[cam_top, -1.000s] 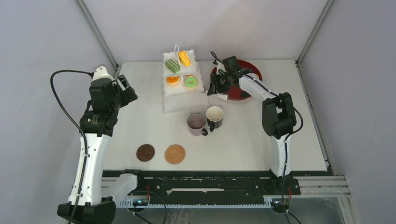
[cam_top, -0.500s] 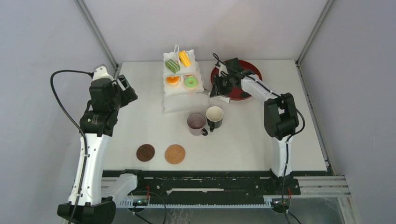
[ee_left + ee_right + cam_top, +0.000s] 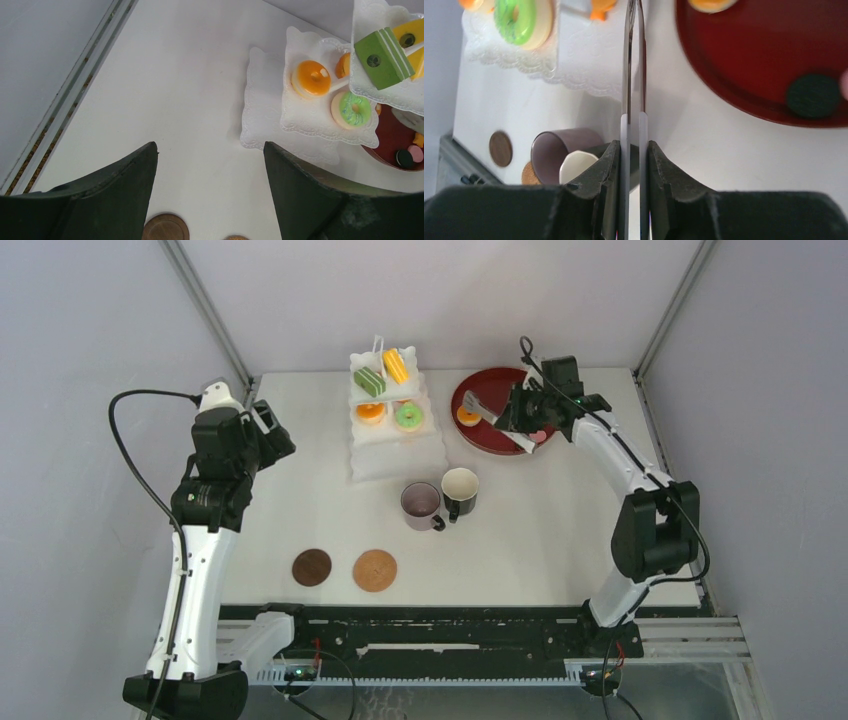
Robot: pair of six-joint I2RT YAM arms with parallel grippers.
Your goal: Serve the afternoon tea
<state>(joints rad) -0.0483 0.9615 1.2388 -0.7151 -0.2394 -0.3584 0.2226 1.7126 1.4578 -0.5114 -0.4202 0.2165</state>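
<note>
- White table [image 3: 560, 530], top external view, clock directions taken from table centre.
- White three-tier stand [image 3: 395, 462]: 11 o'clock, bottom tier flat on the table, close to the far edge.
- Dark red round tray [image 3: 475, 437]: 1 o'clock, just beside the stand.
- Mauve mug [image 3: 421, 502] and black mug [image 3: 460, 487]: about centre, upright, side by side, touching or very nearly.
- Dark brown coaster [image 3: 311, 567] and lighter brown coaster [image 3: 375, 570]: 7 o'clock, near the front edge, lying flat, close together but apart.

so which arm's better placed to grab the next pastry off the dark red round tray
Right. The right gripper is shut on the long metal tongs, tips by the small orange pastry on the tray. The left gripper is open, across the table.
</note>
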